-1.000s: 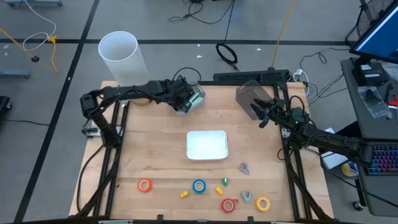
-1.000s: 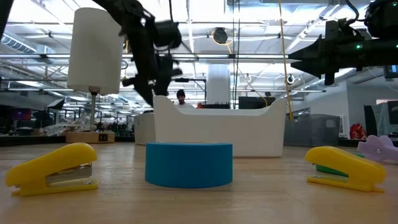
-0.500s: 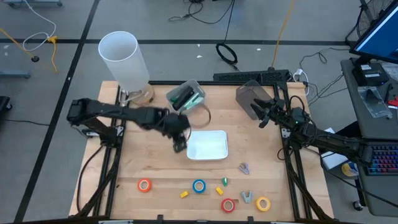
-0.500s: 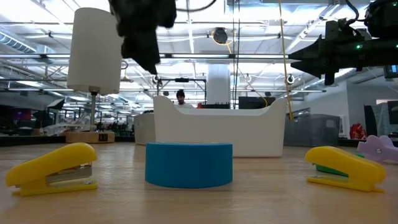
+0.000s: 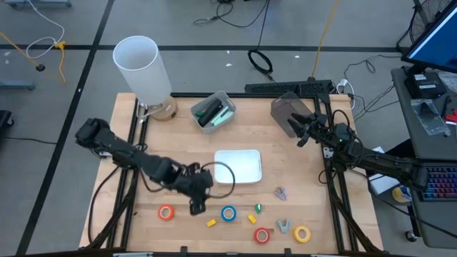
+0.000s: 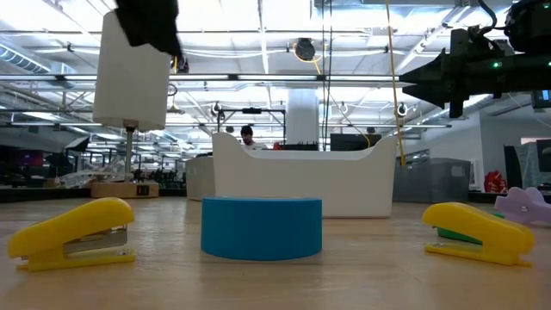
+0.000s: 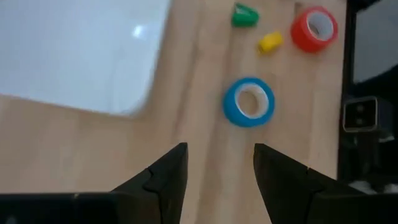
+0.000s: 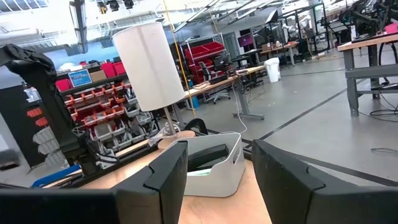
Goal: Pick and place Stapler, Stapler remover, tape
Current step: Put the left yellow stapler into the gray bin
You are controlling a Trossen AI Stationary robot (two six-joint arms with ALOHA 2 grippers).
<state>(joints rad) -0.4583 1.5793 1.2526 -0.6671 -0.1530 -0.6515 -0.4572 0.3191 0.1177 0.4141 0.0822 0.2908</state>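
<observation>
My left gripper point(image 5: 196, 208) hangs open above the wood table point(image 5: 178, 153), near the front edge, between the orange tape point(image 5: 166, 212) and the blue tape point(image 5: 228, 213). Nothing is between its fingers. In the left wrist view the blue tape point(image 7: 249, 102) lies flat just ahead of my left gripper point(image 7: 217, 177). The red tape point(image 5: 262, 235) and yellow tape point(image 5: 302, 233) lie farther right. Tiny yellow staplers point(image 5: 211, 222) point(image 5: 252, 218) and a green one point(image 5: 258, 208) sit among them. Two stapler removers point(image 5: 280, 193) point(image 5: 283, 227) lie nearby. My right gripper point(image 5: 300, 130) waits open at the far right.
A white tray point(image 5: 238, 165) sits mid-table, just beyond my left gripper. A pale bin point(image 5: 213, 112) with a dark and green thing inside stands at the far edge, a grey bin point(image 5: 288, 113) beside it. A white cylinder lamp point(image 5: 141, 68) stands at the far left corner.
My left gripper has swung from over the pale bin at the far edge toward the near edge, past the tray's left side, rolling as it went. It now hangs over the tape rolls, its fingers as far apart as before.
</observation>
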